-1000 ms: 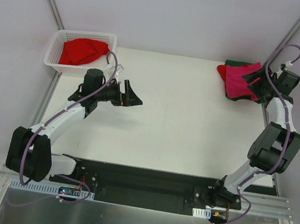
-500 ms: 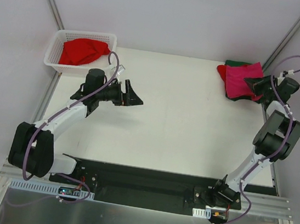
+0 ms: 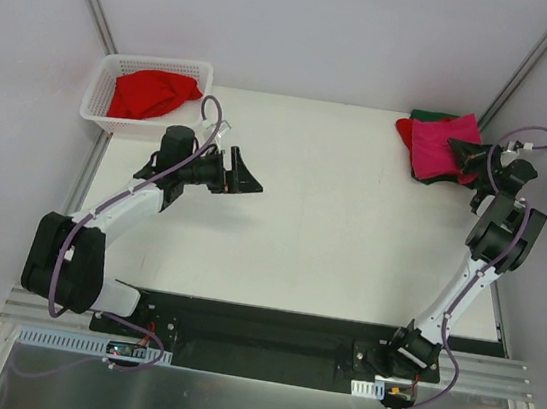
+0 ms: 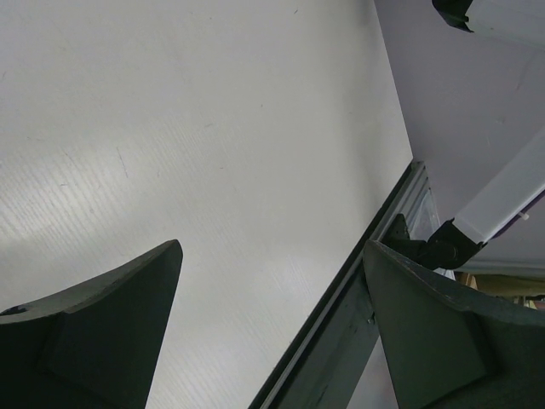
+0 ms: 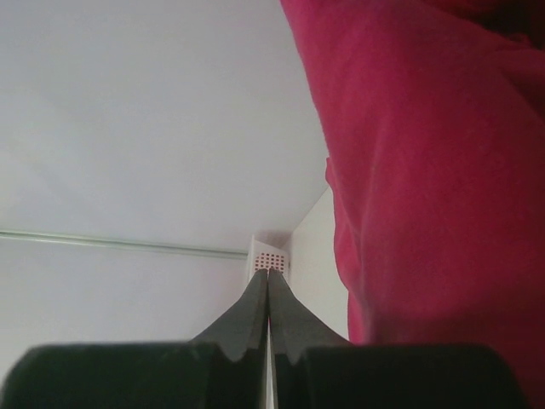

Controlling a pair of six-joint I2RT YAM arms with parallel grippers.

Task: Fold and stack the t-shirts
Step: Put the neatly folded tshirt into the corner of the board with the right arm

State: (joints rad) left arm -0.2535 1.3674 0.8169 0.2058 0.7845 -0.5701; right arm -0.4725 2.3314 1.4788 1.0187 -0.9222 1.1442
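Note:
A folded magenta-pink t-shirt [image 3: 436, 145] tops a stack at the table's back right corner. A red t-shirt [image 3: 404, 131] and a dark green one [image 3: 428, 115] peek out beneath it. Another red t-shirt [image 3: 149, 93] lies crumpled in the white basket [image 3: 97, 91]. My right gripper [image 3: 456, 146] hovers at the stack's right edge, shut with nothing between its fingers. In the right wrist view the closed tips [image 5: 268, 274] sit just left of the pink cloth [image 5: 426, 170]. My left gripper [image 3: 250, 174] hangs open and empty over the bare left table, its fingers spread wide [image 4: 271, 247].
The basket stands at the back left corner, on the table; it also shows far off between the right fingertips [image 5: 271, 258]. Grey walls with metal rails enclose the table. A black base plate [image 3: 266, 340] runs along the near edge.
My right gripper has shut at the pink t-shirt's right edge. The left arm has barely shifted.

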